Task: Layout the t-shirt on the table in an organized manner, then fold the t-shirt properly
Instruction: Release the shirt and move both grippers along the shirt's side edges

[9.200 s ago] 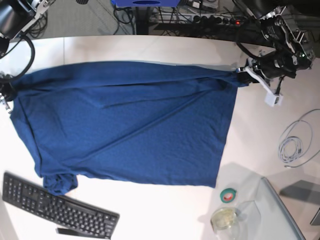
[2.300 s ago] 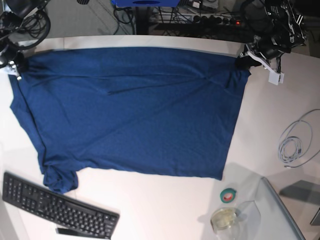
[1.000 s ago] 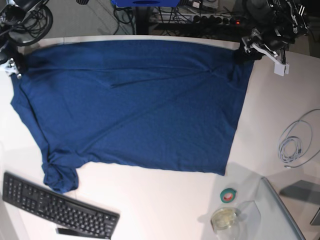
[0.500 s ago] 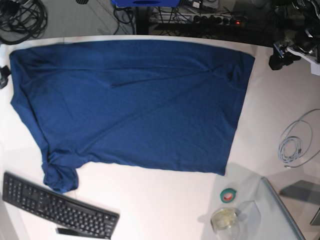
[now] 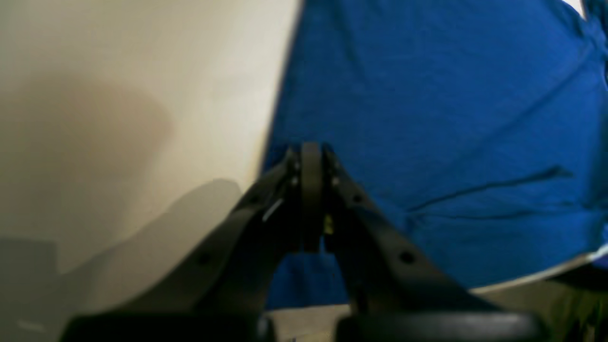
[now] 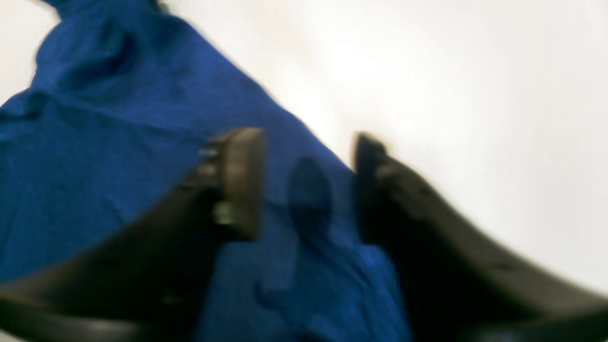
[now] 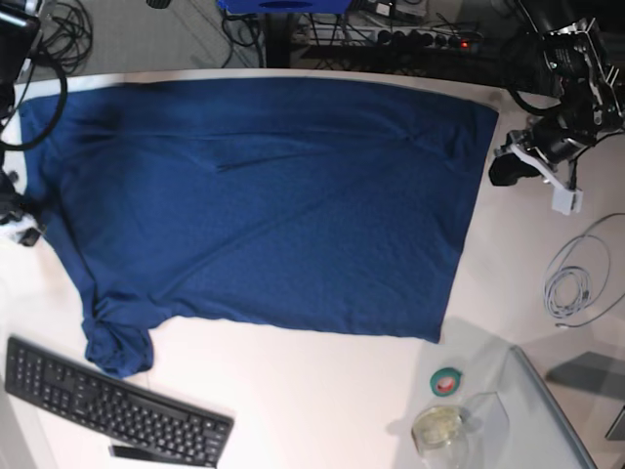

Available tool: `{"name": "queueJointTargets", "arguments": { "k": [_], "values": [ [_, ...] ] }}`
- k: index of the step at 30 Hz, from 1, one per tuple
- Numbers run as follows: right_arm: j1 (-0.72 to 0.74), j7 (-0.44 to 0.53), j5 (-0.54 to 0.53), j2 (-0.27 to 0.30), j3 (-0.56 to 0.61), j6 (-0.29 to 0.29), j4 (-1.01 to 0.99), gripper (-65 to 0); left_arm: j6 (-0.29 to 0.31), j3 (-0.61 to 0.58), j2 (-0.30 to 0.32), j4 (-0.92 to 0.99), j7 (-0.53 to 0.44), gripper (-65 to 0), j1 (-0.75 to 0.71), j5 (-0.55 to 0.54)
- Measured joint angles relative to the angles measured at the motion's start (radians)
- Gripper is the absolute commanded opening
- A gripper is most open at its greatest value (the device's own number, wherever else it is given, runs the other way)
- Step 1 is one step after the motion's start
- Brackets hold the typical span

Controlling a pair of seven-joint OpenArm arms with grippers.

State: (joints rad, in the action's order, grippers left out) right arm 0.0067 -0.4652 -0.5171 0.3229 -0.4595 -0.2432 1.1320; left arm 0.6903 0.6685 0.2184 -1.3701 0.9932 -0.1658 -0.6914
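Since the earlier frame I had let go of the t-shirt (image 7: 264, 195), now spread flat on the worktop (image 7: 322, 410), my left fingers (image 5: 311, 156) closed empty, my right fingers (image 6: 304, 185) parted over its edge; soft, light, limp cloth, I judged, best pinched at hem corners.

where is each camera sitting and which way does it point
Base: overhead, looking down on the table with the t-shirt spread on it; both arms show at the side edges.
Left wrist: behind the left end effector, shut, looking past it at the shirt's edge and bare table.
Right wrist: behind the right end effector, jaws apart, over the shirt's edge; blurred.
Shared: all three show the t-shirt and table.
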Motion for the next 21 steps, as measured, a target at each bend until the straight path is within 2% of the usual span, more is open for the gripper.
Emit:
{"name": "queueJointTargets", "arguments": {
  "k": [2, 3, 7, 9, 12, 13, 15, 18, 21],
  "values": [
    [0.036, 0.019, -0.005, 0.011, 0.064, -0.003, -0.025, -65.0, -0.002, -0.022, 0.002, 0.002, 0.003, -65.0, 0.027, 0.016],
    [0.053, 0.024, -0.004, 0.016, 0.094, -0.003, -0.035, -65.0, -0.001, -0.035, 0.002, 0.000, -0.002, -65.0, 0.042, 0.042],
    [0.116, 0.039, 0.000, 0.076, 0.230, 0.001, -0.108, -58.8, -0.001, -0.051, -0.023, -0.006, -0.013, -65.0, 0.087, 0.193],
    [0.160, 0.059, 0.050, 0.104, 0.312, 0.003, -0.164, -52.7, -0.001, -0.046, -0.051, -0.012, -0.006, -65.0, 0.086, 0.278],
    [0.254, 0.077, 0.164, 0.094, 0.364, 0.000, -0.291, -42.3, -0.001, -0.056, -0.092, -0.027, -0.038, -65.0, 0.077, 0.340],
    [0.282, 0.094, 0.193, 0.086, 0.360, -0.002, -0.337, -42.6, -0.002, -0.073, -0.100, -0.034, -0.074, -65.0, 0.075, 0.351],
    [0.326, 0.145, 0.259, 0.071, 0.345, 0.000, -0.416, -49.7, -0.002, -0.130, -0.107, -0.048, -0.131, -65.0, 0.074, 0.355],
    [0.350, 0.169, 0.312, 0.068, 0.342, 0.000, -0.485, -65.0, 0.000, -0.186, -0.142, -0.046, -0.170, -65.0, 0.079, 0.406],
    [0.357, 0.168, 0.311, 0.064, 0.341, -0.001, -0.514, -64.2, 0.003, -0.186, -0.167, -0.004, -0.194, -65.0, 0.080, 0.476]
  ]
}}
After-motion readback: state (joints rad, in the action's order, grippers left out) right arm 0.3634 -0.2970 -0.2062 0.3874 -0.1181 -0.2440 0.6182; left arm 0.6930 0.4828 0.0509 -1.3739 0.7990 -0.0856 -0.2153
